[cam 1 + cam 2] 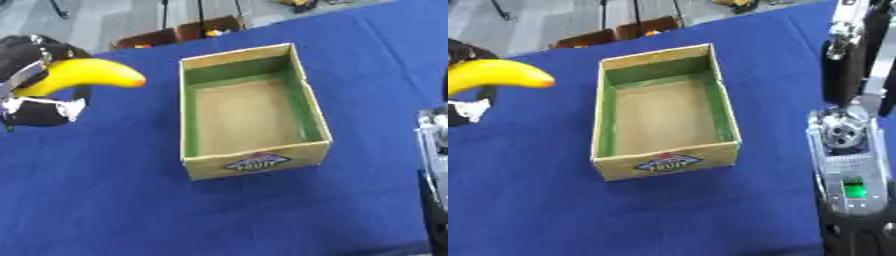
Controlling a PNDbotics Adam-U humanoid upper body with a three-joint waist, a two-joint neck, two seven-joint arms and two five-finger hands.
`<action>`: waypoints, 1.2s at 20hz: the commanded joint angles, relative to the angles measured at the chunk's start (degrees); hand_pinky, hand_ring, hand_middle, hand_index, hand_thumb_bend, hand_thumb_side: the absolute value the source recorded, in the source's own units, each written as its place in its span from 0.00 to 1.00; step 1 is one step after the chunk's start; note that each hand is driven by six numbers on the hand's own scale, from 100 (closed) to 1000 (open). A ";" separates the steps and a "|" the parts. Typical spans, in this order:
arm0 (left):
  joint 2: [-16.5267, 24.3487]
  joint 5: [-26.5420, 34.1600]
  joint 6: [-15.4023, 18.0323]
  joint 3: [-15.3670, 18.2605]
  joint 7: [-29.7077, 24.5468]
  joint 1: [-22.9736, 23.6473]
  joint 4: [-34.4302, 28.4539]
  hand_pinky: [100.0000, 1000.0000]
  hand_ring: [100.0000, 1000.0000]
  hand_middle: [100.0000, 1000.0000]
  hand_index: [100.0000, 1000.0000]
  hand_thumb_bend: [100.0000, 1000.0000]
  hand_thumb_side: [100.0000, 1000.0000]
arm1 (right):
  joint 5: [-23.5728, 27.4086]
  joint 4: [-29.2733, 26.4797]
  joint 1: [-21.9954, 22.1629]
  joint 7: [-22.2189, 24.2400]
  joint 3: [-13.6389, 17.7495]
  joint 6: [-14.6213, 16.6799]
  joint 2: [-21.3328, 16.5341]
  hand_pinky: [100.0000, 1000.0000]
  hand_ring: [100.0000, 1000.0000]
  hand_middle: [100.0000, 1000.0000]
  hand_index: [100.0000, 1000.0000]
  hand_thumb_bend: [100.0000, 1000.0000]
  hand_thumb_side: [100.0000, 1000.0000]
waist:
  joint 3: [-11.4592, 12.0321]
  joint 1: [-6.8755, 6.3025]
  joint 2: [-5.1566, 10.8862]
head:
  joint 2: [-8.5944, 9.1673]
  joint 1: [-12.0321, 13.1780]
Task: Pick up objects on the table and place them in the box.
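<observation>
Banana (83,74) stem end hidden inside left hand (35,85); in right eye view cut off by left edge. Left hand cropped at left edge in both views. Right hand and arm (850,165) visible, cut off at right and bottom edges. Label (664,162) on box (604,125) front blurred, text reads 'FRUIT'.

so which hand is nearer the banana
Left. The left hand is curled round the banana, holding it left of the box. The right hand is beyond the box.
</observation>
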State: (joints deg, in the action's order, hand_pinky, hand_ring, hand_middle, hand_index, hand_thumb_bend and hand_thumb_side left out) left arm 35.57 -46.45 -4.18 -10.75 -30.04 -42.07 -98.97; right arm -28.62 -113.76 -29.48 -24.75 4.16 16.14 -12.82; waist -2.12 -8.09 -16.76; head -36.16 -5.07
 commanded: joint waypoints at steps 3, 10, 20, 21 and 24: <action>-2.33 -1.06 0.22 0.18 -0.62 -4.49 2.05 0.09 0.35 0.50 0.65 0.00 0.25 | 0.63 -0.83 -0.61 0.11 -0.34 0.14 -0.89 0.75 0.83 0.56 0.87 0.00 0.88 | -0.35 0.04 1.31 | 0.70 0.63; -8.47 -5.80 0.61 0.36 -0.08 -8.59 7.31 0.08 0.34 0.49 0.64 0.00 0.24 | 0.92 -0.83 -0.72 0.24 -0.54 0.36 -0.79 0.75 0.84 0.56 0.87 0.00 0.88 | -0.99 -0.32 1.15 | 1.18 1.13; -14.05 -14.46 1.78 0.33 0.70 -12.69 11.82 0.08 0.35 0.50 0.65 0.00 0.23 | 1.44 -0.83 -1.08 0.63 -0.91 0.55 -0.62 0.75 0.84 0.55 0.87 0.00 0.88 | -2.28 -0.60 0.69 | 1.79 2.96; -14.48 -15.46 1.83 0.43 0.91 -12.86 12.24 0.08 0.35 0.50 0.65 0.00 0.23 | 1.48 -0.83 -1.11 0.63 -0.90 0.57 -0.60 0.75 0.84 0.55 0.87 0.00 0.88 | -2.37 -0.60 0.65 | 1.92 3.18; -15.85 -17.56 1.87 0.73 1.64 -13.35 13.36 0.07 0.35 0.50 0.65 0.00 0.23 | 1.59 -0.83 -1.20 0.62 -0.92 0.63 -0.52 0.75 0.84 0.55 0.87 0.00 0.88 | -2.62 -0.65 0.45 | 2.40 3.86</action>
State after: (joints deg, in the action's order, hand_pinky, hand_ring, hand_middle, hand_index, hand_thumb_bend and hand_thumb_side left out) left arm 19.45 -62.95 -2.37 -10.90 -28.86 -54.07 -85.47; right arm -27.64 -113.76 -29.76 -24.23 3.43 16.63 -12.82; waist -4.77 -9.10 -17.31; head -34.55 -1.65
